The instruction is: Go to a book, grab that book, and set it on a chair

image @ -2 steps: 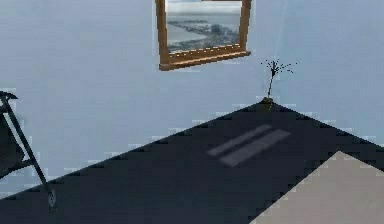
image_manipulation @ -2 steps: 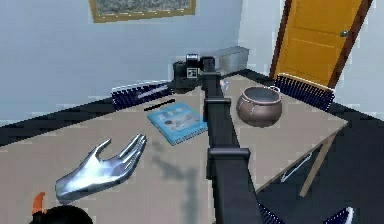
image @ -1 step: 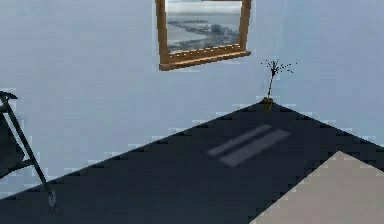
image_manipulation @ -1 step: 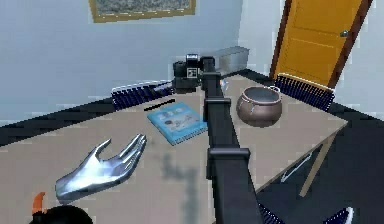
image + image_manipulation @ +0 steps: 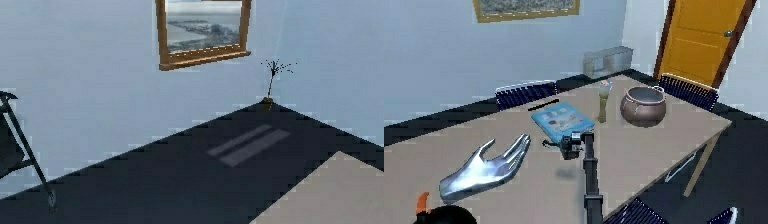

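Note:
A blue book (image 5: pixel 558 118) lies flat on the pale wooden table (image 5: pixel 474 135) in the arm side view, near its middle. The dark arm bar rises from the bottom edge to the gripper (image 5: pixel 568 147), which sits at the book's near edge. With the book lying on the table right behind it, I cannot tell whether the gripper holds anything. A dark chair (image 5: pixel 525 95) stands at the table's far side, another chair (image 5: pixel 688 90) at its right end, and a third chair (image 5: pixel 652 212) at the near edge.
On the table are a silver hand sculpture (image 5: pixel 484 168), a brown pot (image 5: pixel 643 105) and a slim pale upright object (image 5: pixel 603 100). A grey box (image 5: pixel 607 62) and an orange door (image 5: pixel 706 38) are behind. In the forward view are a window, a twiggy plant (image 5: pixel 270 82), a corner of the pale table (image 5: pixel 330 195) and a dark chair frame (image 5: pixel 15 140).

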Robot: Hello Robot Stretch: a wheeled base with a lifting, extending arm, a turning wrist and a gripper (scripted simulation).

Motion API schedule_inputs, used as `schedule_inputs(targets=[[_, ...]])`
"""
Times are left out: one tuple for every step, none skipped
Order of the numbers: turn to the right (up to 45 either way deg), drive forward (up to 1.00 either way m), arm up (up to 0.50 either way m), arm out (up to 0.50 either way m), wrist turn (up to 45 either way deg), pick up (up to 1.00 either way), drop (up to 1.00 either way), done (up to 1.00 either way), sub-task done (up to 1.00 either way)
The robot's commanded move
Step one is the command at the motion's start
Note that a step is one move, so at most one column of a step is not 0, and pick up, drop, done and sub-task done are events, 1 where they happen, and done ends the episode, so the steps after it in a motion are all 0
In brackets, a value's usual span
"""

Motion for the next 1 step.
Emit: schedule_inputs(targets=[[0.0, 0.00, 0.00, 0.00, 0.0, 1.00, 0.00, 0.00, 0.00]])
